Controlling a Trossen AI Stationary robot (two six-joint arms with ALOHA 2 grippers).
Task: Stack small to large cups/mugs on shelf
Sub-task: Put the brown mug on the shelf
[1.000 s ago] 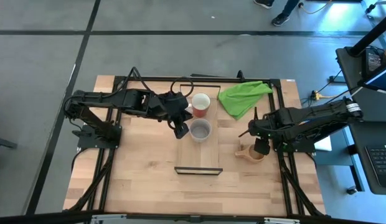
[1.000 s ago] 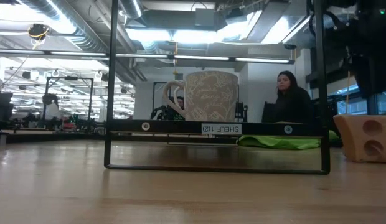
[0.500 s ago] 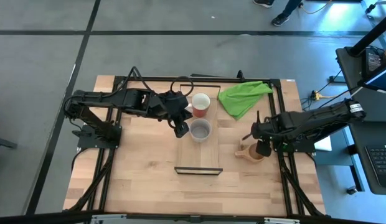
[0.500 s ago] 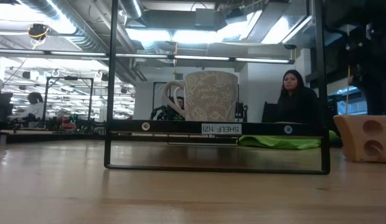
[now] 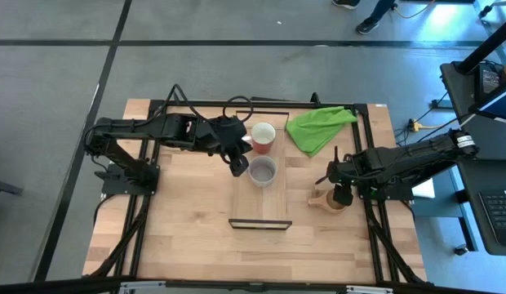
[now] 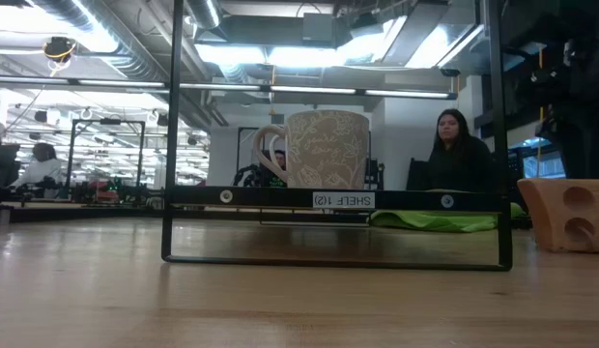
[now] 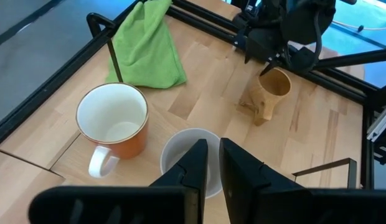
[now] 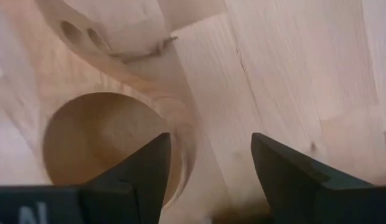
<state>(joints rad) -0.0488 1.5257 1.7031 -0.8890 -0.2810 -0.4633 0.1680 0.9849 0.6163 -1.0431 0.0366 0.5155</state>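
Right tool (image 5: 341,194) has settled low over the small tan wooden cup (image 5: 329,201), fingers spread astride its rim, pickup imminent; left tool (image 5: 239,167), fingers nearly closed and empty, hovers beside the grey mug (image 5: 262,171) on the light-wood shelf (image 5: 260,204).

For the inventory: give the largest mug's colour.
Red mug, white inside; the left wrist view shows it best.

left gripper (image 5: 240,170) backed slightly off the grey mug (image 5: 262,171), toward far edge | right gripper (image 5: 342,196) shifted marginally above small tan wooden cup (image 5: 330,201) | seated person (image 6: 461,153) behind worktop moved
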